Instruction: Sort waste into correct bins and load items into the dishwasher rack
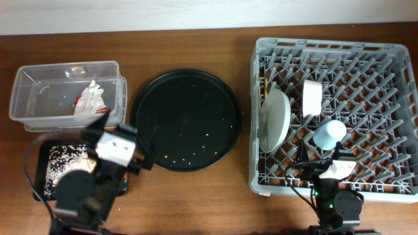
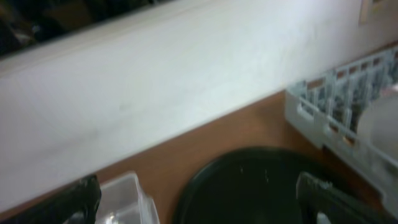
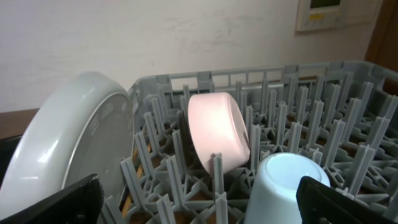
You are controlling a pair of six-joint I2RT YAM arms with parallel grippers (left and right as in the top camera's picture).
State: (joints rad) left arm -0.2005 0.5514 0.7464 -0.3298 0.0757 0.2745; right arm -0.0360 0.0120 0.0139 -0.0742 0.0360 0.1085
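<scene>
The grey dishwasher rack [image 1: 326,46] at the right holds the pale plate [image 1: 275,117] on edge, the white bowl [image 1: 312,98] on its side, the light-blue cup [image 1: 330,134] upside down and the wooden chopsticks [image 1: 264,91]. My right gripper [image 1: 324,155] is open and empty at the rack's front; its view shows the plate [image 3: 68,143], bowl [image 3: 217,134] and cup [image 3: 286,186]. The clear tub [image 1: 39,72] holds white tissue [image 1: 91,98] and red wrapper [image 1: 78,99]. The flat black tray [image 1: 42,163] holds pale scraps [image 1: 65,156]. My left gripper [image 1: 138,149] is open and empty. No sausage piece shows.
The big round black tray [image 1: 186,121] with a few crumbs lies between the tub and the rack; the left wrist view shows it [image 2: 249,180] with the tub corner [image 2: 127,193] and rack edge [image 2: 311,109]. A white wall runs along the far side.
</scene>
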